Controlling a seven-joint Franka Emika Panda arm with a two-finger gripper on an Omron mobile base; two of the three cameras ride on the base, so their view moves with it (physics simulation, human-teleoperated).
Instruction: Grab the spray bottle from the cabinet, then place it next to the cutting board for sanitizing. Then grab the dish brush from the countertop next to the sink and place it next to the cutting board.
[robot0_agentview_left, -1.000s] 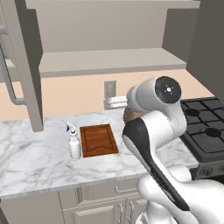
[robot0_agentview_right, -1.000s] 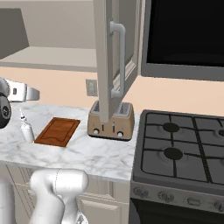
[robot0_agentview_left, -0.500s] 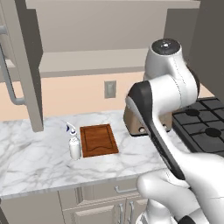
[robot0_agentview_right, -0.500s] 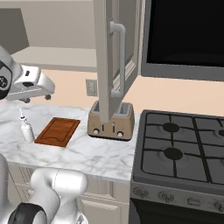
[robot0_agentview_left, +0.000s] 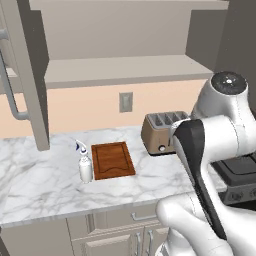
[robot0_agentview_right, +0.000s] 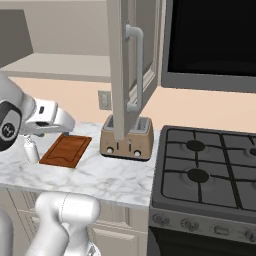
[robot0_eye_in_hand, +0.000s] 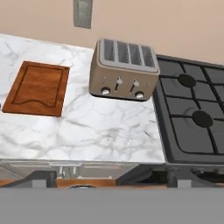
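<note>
White spray bottle (robot0_agentview_left: 85, 167) beside cutting board (robot0_agentview_left: 113, 160), apart from raised claw (robot0_agentview_right: 55, 118).

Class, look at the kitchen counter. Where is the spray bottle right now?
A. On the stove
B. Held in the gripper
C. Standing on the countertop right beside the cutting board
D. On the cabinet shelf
C: the spray bottle stands upright on the countertop by the cutting board's edge.

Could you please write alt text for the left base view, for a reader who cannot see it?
A small white plastic spray bottle stands upright on a white marble countertop, just left of a flat reddish-brown wooden cutting board. A beige four-slot toaster sits further right, partly behind the white robot arm rising from the lower right. Above, a grey-beige wall cabinet stands open.
</note>
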